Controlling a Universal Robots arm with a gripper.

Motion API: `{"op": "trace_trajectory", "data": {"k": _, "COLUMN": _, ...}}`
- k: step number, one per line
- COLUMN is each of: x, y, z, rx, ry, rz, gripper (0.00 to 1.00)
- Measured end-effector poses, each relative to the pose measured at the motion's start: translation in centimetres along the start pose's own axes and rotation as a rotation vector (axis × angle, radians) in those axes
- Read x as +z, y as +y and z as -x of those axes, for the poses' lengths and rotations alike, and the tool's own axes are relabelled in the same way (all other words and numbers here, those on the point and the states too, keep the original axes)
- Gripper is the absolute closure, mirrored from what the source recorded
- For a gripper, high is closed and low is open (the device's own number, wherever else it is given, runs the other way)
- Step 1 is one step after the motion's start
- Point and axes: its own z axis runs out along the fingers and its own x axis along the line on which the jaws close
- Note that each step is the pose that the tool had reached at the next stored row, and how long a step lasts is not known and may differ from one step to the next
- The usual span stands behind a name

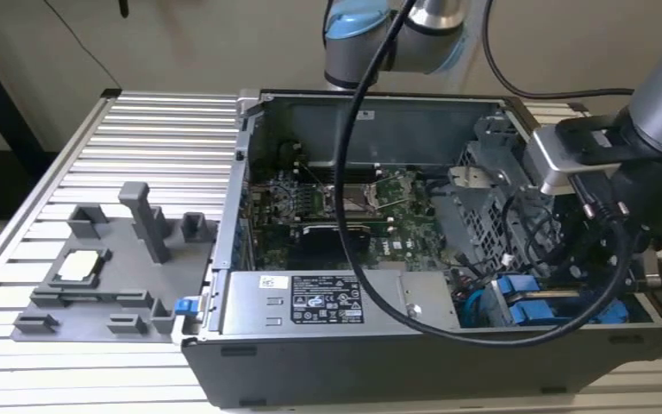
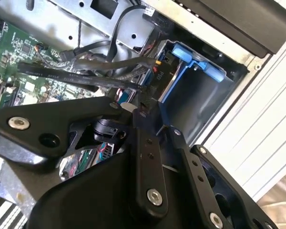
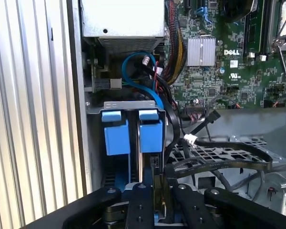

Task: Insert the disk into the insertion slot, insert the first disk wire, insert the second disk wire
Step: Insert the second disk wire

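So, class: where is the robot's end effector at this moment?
In the exterior view the end effector is at the open computer case's right end, down among black cables just above the blue drive carriers, beside the perforated metal cage.

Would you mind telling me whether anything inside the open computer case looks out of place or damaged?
Nothing stands out. The hand sits low by the blue drive carriers, and the cables run loosely but appear undamaged.

Black cables (image 3: pixel 181 129) crossing beside the insertion slot (image 3: pixel 131 129), crowding that side; perforated metal cage (image 3: pixel 219 155) standing just beside them; gripper (image 3: pixel 159 200) sitting low at the bay; ribbed table (image 1: pixel 159 129) lying open beyond the case wall
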Motion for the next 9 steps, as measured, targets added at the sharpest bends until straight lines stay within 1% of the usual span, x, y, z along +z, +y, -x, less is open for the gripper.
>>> {"op": "trace_trajectory", "data": {"k": 7, "x": -2.92, "y": -0.33, "z": 0.33, "rx": 0.000, "ry": 0.0002, "rz": 0.0025, "gripper": 0.76}}
{"op": "trace_trajectory", "data": {"k": 8, "x": -3.12, "y": -0.35, "z": 0.35, "rx": 0.000, "ry": 0.0001, "rz": 0.0025, "gripper": 0.76}}
{"op": "trace_trajectory", "data": {"k": 9, "x": -3.19, "y": -0.36, "z": 0.36, "rx": 0.000, "ry": 0.0001, "rz": 0.0025, "gripper": 0.76}}
